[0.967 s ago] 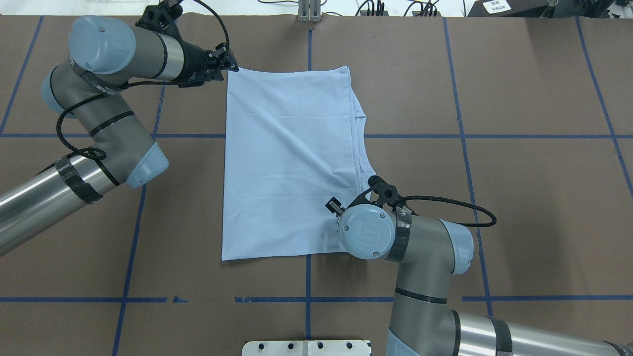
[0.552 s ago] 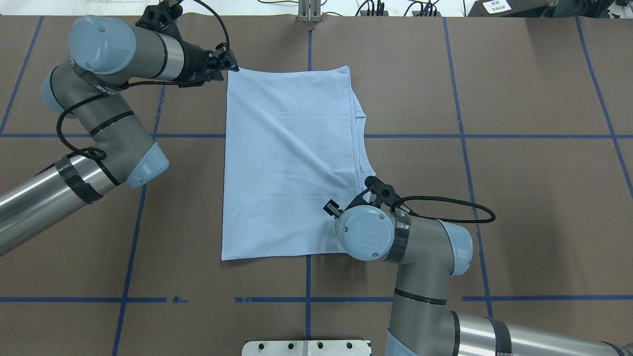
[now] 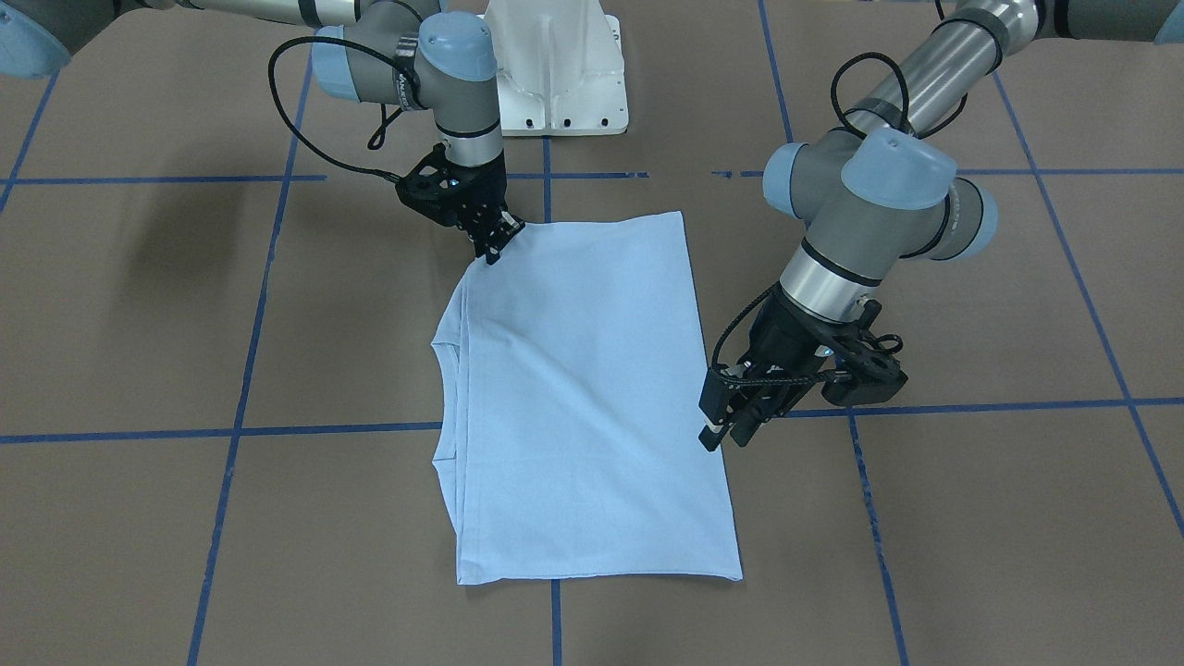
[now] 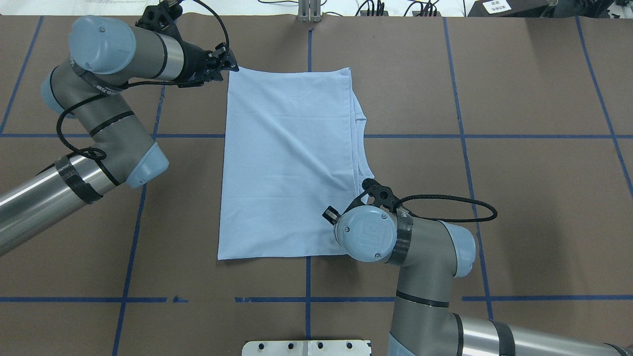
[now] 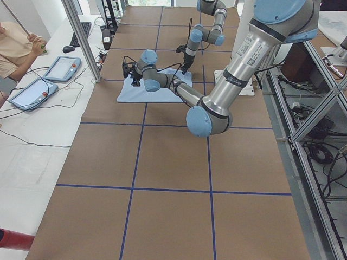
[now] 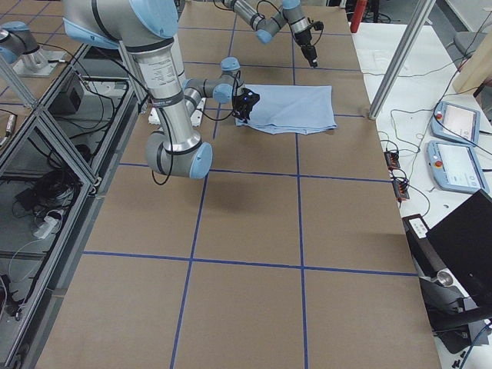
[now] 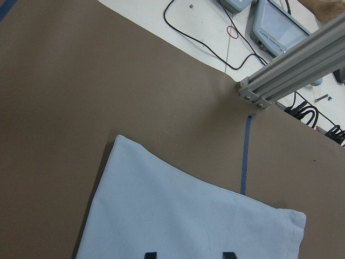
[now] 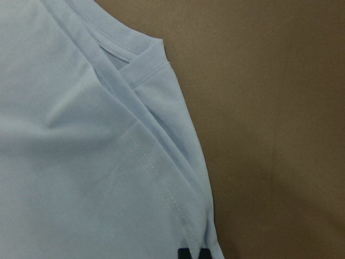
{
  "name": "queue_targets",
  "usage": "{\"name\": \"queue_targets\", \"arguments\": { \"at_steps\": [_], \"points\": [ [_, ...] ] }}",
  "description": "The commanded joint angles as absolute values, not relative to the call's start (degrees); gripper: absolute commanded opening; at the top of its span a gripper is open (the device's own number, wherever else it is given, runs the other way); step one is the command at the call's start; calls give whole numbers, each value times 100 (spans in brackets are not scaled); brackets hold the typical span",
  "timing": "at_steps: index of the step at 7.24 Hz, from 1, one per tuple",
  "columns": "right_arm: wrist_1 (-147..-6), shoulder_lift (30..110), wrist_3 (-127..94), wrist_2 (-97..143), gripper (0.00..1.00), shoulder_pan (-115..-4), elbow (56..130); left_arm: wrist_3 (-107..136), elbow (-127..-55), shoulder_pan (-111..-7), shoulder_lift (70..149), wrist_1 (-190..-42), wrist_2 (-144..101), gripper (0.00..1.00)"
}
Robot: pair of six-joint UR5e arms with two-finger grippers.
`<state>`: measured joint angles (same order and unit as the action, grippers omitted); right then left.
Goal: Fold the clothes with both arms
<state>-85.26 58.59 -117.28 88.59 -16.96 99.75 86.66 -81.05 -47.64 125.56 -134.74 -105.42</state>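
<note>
A light blue short-sleeved T-shirt (image 4: 287, 163), folded lengthwise into a tall rectangle, is lying flat near the middle of the brown paper-covered table (image 4: 519, 198), crossing the blue tape lines (image 4: 465, 136) that divide the surface into squares. Its smooth folded edge is facing the robot's left. On the robot's right the stacked layers and stitched hems are showing as a curved, stepped edge. The silver-grey right arm (image 4: 425, 257), with its light blue joint caps, is bending down over the near right corner of the garment. There the black two-finger right gripper (image 3: 490, 248) is pinching the fabric: in the right wrist view its dark fingertips (image 8: 186, 253) are sitting almost together on the hemmed edge, with cloth running between them. The silver-grey left arm (image 4: 99, 123) is reaching across to the far left corner of the T-shirt. The black left gripper (image 3: 724, 433) is hovering there with its jaws spread. In the left wrist view its two fingertips (image 7: 151, 255) are standing well apart over the cloth, with nothing between them. The front-facing view is showing this gripper raised off the table beside the shirt's long edge. A white pedestal base (image 3: 555, 74) is standing at the robot's side of the table, apart from the shirt.
</note>
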Motion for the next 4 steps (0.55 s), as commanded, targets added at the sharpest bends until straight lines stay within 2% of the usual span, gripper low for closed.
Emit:
{"name": "queue_targets", "arguments": {
  "at_steps": [1, 4],
  "points": [
    [-8543, 5854, -11725, 8833, 0, -1696, 9976, 8666, -8112, -4764, 12560, -13474, -10547, 52],
    [-8604, 5923, -11707, 8903, 0, -1872, 10351, 8858, -8165, -4755, 12559, -13474, -10538, 53]
  ]
}}
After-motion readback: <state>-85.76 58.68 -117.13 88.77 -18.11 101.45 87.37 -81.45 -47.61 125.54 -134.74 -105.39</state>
